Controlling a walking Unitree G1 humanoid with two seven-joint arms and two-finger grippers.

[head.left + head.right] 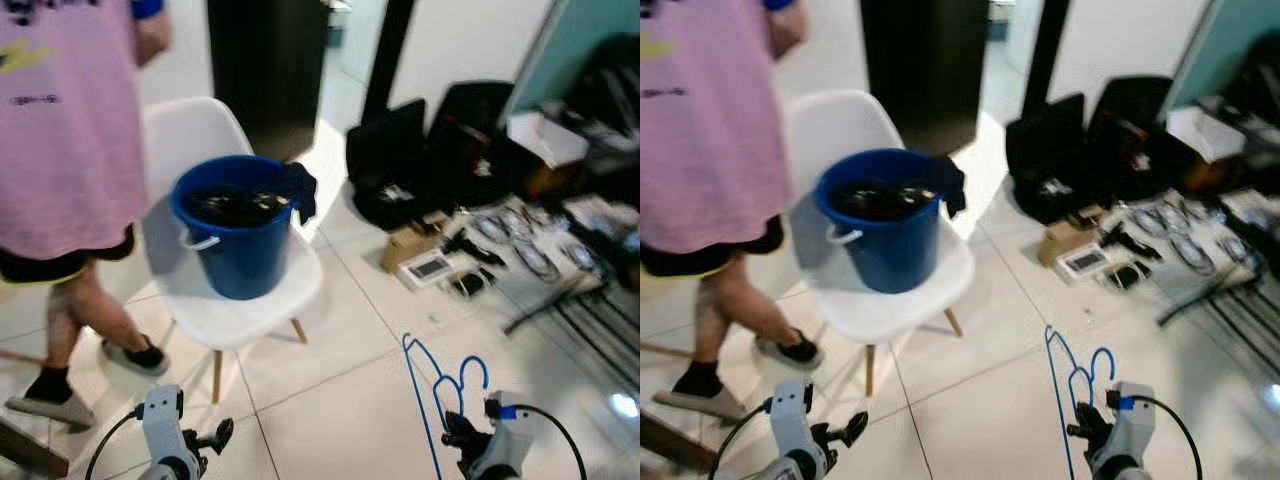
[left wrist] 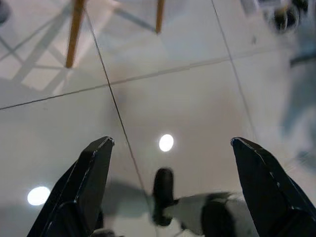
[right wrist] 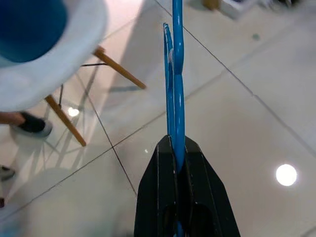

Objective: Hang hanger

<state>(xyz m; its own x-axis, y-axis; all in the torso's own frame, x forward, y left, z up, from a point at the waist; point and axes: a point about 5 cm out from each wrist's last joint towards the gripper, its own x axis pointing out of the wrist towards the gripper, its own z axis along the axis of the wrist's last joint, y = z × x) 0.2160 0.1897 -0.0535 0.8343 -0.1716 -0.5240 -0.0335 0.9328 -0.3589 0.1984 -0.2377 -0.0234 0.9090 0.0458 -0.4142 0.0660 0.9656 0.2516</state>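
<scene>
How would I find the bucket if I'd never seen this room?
Look for the white chair with wooden legs standing on the pale tiled floor, just beside the person in the pink shirt. The blue bucket sits on its seat. It is the only round, deep blue tub here, with dark clothes inside and draped over its rim.

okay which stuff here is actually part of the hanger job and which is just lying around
Part of the job: blue hanger, pinched in the right gripper; left gripper, open over the floor.

Lying around: blue bucket on the white chair, black bags, cables, a person.
</scene>
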